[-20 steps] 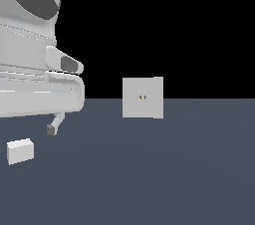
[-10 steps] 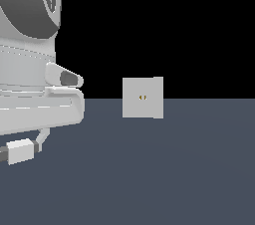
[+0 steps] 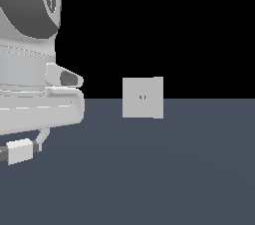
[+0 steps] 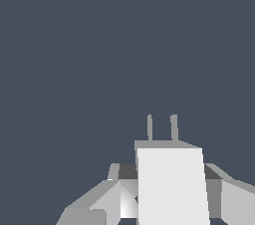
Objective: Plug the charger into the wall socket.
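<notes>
Hanging low over the floor, the claw (image 4: 169, 194) grips the charger (image 4: 172, 184).

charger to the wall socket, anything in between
Nothing visible. In the exterior view the floor between the charger and the wall socket holds nothing. The gripper sits on both sides of the charger, prongs pointing away.

Matt white plastic-looking charger (image 4: 172, 184) with two dull grey prongs, flat matt light-grey wall socket (image 3: 142, 98), smooth dark floor (image 3: 174, 169)
</notes>
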Controlling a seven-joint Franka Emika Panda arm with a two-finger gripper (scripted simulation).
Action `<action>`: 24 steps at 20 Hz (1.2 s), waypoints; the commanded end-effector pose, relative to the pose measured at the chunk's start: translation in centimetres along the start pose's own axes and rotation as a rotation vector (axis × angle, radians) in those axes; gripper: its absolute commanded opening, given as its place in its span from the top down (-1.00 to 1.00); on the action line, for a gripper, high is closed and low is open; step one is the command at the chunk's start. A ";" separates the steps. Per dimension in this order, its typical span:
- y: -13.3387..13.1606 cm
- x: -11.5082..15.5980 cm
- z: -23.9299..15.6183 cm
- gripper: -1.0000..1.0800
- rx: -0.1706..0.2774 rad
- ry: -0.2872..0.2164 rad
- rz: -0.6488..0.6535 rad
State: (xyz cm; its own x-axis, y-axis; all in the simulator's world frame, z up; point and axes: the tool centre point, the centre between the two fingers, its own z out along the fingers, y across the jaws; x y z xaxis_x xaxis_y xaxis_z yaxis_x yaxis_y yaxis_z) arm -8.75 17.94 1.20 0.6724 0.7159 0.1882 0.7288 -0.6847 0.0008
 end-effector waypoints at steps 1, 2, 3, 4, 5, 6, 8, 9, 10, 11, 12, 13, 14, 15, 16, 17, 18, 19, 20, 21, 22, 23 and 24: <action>0.2 0.0 -0.1 1.00 -0.001 0.000 0.006; 0.4 -0.1 -0.2 1.00 -0.003 0.000 0.015; 0.7 -0.1 -0.3 1.00 -0.005 0.000 0.027; 1.0 -0.2 -0.5 1.00 -0.008 0.000 0.042; 1.5 -0.3 -0.7 1.00 -0.011 0.001 0.060; 2.0 -0.4 -0.9 1.00 -0.015 0.001 0.082; 3.3 -0.7 -1.6 1.00 -0.025 0.001 0.134; 4.1 -0.9 -1.9 1.00 -0.030 0.002 0.165; 4.9 -1.1 -2.3 1.00 -0.037 0.002 0.198; 5.7 -1.5 -2.8 1.00 -0.043 0.002 0.234; 6.6 -1.8 -3.3 1.00 -0.051 0.002 0.273; 7.5 -2.3 -3.8 1.00 -0.058 0.003 0.315; 8.5 -2.8 -4.3 1.00 -0.067 0.003 0.358; 9.5 -3.4 -4.9 1.00 -0.075 0.003 0.404; 10.5 -4.0 -5.5 1.00 -0.084 0.004 0.452; 11.4 -4.7 -6.2 1.00 -0.093 0.004 0.500; 12.2 -5.4 -6.8 1.00 -0.102 0.004 0.545; 13.0 -6.1 -7.3 1.00 -0.110 0.004 0.587; 13.7 -6.8 -7.9 1.00 -0.117 0.004 0.625; 14.2 -7.4 -8.4 1.00 -0.124 0.004 0.661; 14.7 -8.0 -8.8 1.00 -0.130 0.004 0.693; 15.2 -8.6 -9.2 1.00 -0.136 0.004 0.721; 15.5 -9.1 -9.6 1.00 -0.141 0.003 0.747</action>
State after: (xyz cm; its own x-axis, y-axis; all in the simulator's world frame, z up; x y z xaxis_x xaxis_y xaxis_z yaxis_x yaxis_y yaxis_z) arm -4.58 0.58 8.45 0.9764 0.1004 0.1913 0.1027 -0.9947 -0.0021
